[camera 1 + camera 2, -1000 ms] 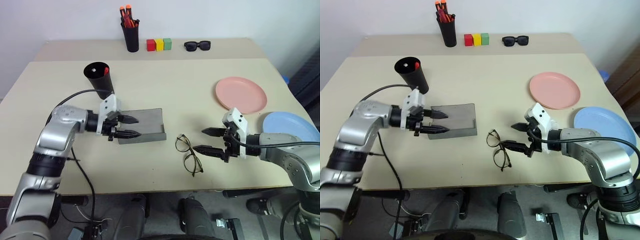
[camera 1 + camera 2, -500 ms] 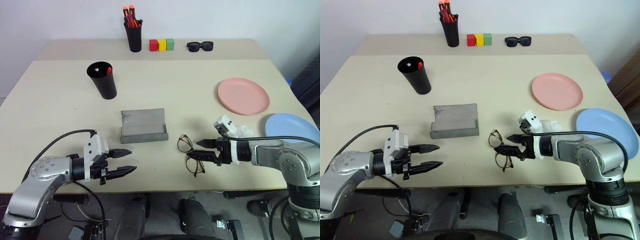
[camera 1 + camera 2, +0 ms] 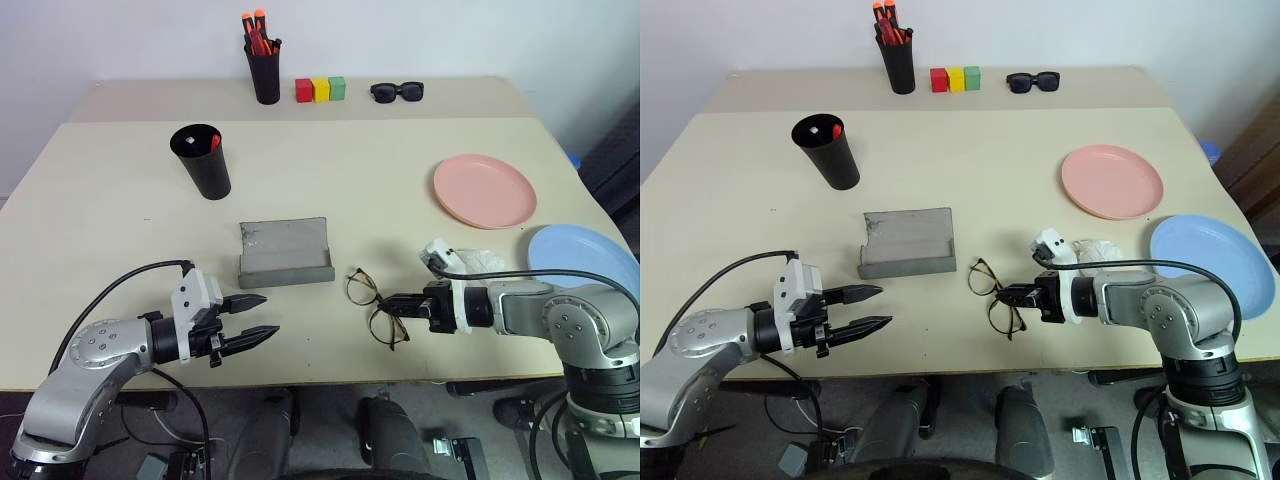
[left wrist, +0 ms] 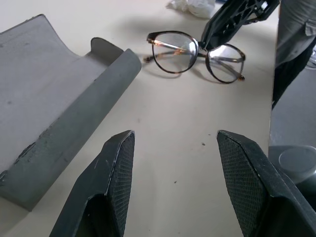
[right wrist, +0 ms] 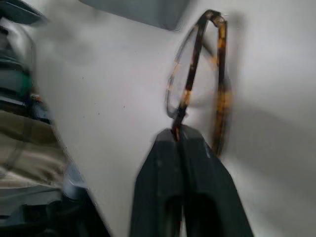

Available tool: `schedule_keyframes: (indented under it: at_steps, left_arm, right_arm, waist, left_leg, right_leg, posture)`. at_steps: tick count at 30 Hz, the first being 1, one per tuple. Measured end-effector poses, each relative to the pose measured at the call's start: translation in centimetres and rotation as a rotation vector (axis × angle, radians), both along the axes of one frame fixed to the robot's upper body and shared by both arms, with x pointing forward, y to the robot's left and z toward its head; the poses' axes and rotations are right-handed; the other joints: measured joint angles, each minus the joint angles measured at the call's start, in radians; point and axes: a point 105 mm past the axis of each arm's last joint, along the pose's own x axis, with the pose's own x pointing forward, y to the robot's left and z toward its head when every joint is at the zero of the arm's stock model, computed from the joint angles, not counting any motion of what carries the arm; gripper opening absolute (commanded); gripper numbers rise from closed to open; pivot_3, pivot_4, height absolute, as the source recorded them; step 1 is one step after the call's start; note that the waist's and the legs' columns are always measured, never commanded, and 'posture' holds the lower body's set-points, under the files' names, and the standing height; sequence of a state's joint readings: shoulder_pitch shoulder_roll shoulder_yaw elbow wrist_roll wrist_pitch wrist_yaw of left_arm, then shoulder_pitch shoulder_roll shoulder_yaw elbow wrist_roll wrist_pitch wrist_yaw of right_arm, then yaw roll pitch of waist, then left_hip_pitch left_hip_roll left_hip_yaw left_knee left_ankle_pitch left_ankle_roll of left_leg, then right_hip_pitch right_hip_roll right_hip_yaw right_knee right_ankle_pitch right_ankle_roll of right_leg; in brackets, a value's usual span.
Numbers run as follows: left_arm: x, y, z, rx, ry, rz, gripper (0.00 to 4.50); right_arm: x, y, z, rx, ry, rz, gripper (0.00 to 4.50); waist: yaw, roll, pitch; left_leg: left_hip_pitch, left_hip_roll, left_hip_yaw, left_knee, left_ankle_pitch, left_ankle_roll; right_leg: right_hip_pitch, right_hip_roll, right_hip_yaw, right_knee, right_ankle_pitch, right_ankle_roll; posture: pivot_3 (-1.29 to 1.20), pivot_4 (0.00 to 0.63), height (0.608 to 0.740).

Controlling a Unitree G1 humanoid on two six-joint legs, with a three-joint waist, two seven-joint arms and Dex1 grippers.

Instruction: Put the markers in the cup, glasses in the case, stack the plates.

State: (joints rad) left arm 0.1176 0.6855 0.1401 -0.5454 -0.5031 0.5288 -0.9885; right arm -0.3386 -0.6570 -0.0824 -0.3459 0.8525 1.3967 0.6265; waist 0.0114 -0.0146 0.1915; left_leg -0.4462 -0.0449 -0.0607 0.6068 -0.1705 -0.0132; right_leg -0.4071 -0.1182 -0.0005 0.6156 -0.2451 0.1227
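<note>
Plates number two: a pink one (image 3: 485, 190) and a blue one (image 3: 583, 256), apart on the table's right side. One cup (image 3: 201, 160) holds a red-ended marker (image 3: 215, 142). One open case (image 3: 285, 252) lies mid-table, one pair of glasses (image 3: 371, 305) just right of it. The right gripper (image 3: 390, 304), spread a second ago, now pinches the glasses' frame. The left gripper (image 3: 258, 321), jaws spread, has drawn back from the case.

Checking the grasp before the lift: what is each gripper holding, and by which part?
The right gripper is shut on the glasses, pinching the frame at the bridge between the lenses. The left gripper is open, holding nothing.
</note>
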Motion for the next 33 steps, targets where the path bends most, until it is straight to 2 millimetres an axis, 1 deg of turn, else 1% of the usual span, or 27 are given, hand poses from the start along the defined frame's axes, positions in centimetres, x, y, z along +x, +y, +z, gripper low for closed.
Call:
schedule_keyframes:
  at_steps: [6,8,9,11,13,15,17,20,23,24,27,30,33]
  left_arm:
    - [-0.2,0.3,-0.6,-0.006,0.021,0.028,2.71]
    - [-0.1,0.8,-0.8,-0.013,0.024,0.060,2.71]
    - [0.0,1.2,-0.9,-0.014,0.024,0.080,2.71]
    - [0.3,2.4,-1.0,-0.012,0.017,0.137,2.71]
    - [0.6,3.3,-1.0,-0.008,0.003,0.173,2.71]
    - [0.9,4.3,-1.2,0.005,0.004,0.204,2.71]
    - [1.2,5.0,-1.4,0.012,0.004,0.231,2.71]
    - [1.6,5.4,-1.4,0.016,-0.003,0.241,2.71]
    - [1.9,5.7,-1.4,0.016,-0.012,0.247,2.71]
    - [2.0,5.7,-1.4,0.017,-0.012,0.251,2.71]
    - [1.9,5.8,-1.4,0.018,-0.016,0.259,2.71]
    - [1.3,5.6,-1.4,0.013,-0.012,0.264,2.71]
    - [0.6,5.5,-1.4,0.017,-0.011,0.272,2.71]
  right_arm:
    - [-0.1,0.1,0.1,0.001,-0.003,0.006,0.07]
    - [0.2,0.3,0.9,-0.019,-0.050,0.026,0.07]
    - [0.4,0.6,1.6,-0.034,-0.083,0.043,0.07]
    - [1.4,1.9,4.5,-0.037,-0.218,0.106,0.07]
    - [2.0,3.4,6.8,-0.049,-0.337,0.188,0.07]
    - [2.4,5.2,8.3,-0.065,-0.440,0.288,0.07]
    - [3.3,7.0,9.1,-0.076,-0.510,0.376,0.07]
    - [5.1,9.1,9.4,-0.105,-0.571,0.476,0.07]
    - [6.5,11.2,9.0,-0.112,-0.589,0.563,0.07]
    - [7.4,12.4,8.8,-0.125,-0.605,0.607,0.07]
    - [9.0,14.2,8.3,-0.177,-0.643,0.701,0.07]
    - [10.0,14.6,7.3,-0.219,-0.633,0.759,0.07]
    - [10.1,14.9,6.4,-0.231,-0.616,0.825,0.07]
  waist:
    - [0.000,0.000,0.000]
    - [0.000,0.001,0.001]
    - [-0.003,0.002,0.001]
    - [-0.010,0.002,0.001]
    - [-0.015,0.002,0.001]
    - [-0.022,0.002,0.001]
    - [-0.025,0.002,0.001]
    - [-0.028,0.002,0.001]
    - [-0.028,0.002,0.001]
    - [-0.031,0.002,0.001]
    - [-0.034,0.002,0.001]
    - [-0.031,0.002,0.001]
    - [-0.033,0.002,0.001]
  left_leg:
    - [0.000,0.000,0.000,-0.001,0.000,0.000]
    - [-0.001,0.000,0.001,-0.001,-0.001,0.000]
    - [-0.001,0.001,0.002,-0.001,-0.001,0.000]
    - [-0.001,0.004,0.004,-0.002,-0.001,0.000]
    - [-0.001,0.005,0.004,-0.004,-0.001,0.000]
    - [0.000,0.005,0.004,-0.006,-0.001,0.000]
    - [0.000,0.005,0.005,-0.007,0.000,0.001]
    - [0.000,0.005,0.006,-0.007,0.000,0.001]
    - [0.001,0.004,0.007,-0.008,0.001,0.001]
    - [0.001,0.004,0.007,-0.009,0.002,0.000]
    - [0.002,0.005,0.007,-0.011,0.003,-0.001]
    - [0.002,0.004,0.007,-0.011,0.003,-0.002]
    - [0.002,0.005,0.007,-0.012,0.004,-0.004]
  right_leg:
    - [0.000,-0.001,0.000,-0.002,0.000,0.000]
    - [-0.001,-0.001,0.000,-0.002,0.000,-0.001]
    - [-0.002,-0.002,0.000,-0.002,0.001,-0.001]
    - [-0.003,-0.002,-0.002,-0.002,0.002,-0.003]
    - [-0.004,-0.001,-0.002,-0.003,0.002,-0.003]
    - [-0.005,-0.001,-0.003,-0.003,0.002,-0.003]
    - [-0.006,0.000,-0.003,-0.003,0.002,-0.003]
    - [-0.007,0.000,-0.003,-0.003,0.002,-0.003]
    - [-0.008,0.000,-0.002,-0.002,0.003,-0.003]
    - [-0.008,0.000,-0.002,-0.001,0.003,-0.002]
    - [-0.009,0.002,-0.002,0.001,0.004,0.000]
    - [-0.012,0.002,-0.002,0.004,0.005,0.001]
    - [-0.014,0.002,-0.002,0.005,0.005,0.001]
  posture:
    - [0.00,0.150,0.740]
    - [0.00,0.150,0.740]
    - [0.00,0.150,0.740]
    - [0.00,0.150,0.740]
    - [0.00,0.150,0.740]
    - [0.00,0.150,0.740]
    - [0.00,0.150,0.740]
    - [0.00,0.150,0.740]
    - [0.00,0.150,0.740]
    - [0.00,0.150,0.740]
    - [0.00,0.150,0.740]
    - [0.00,0.150,0.740]
    - [0.00,0.150,0.740]
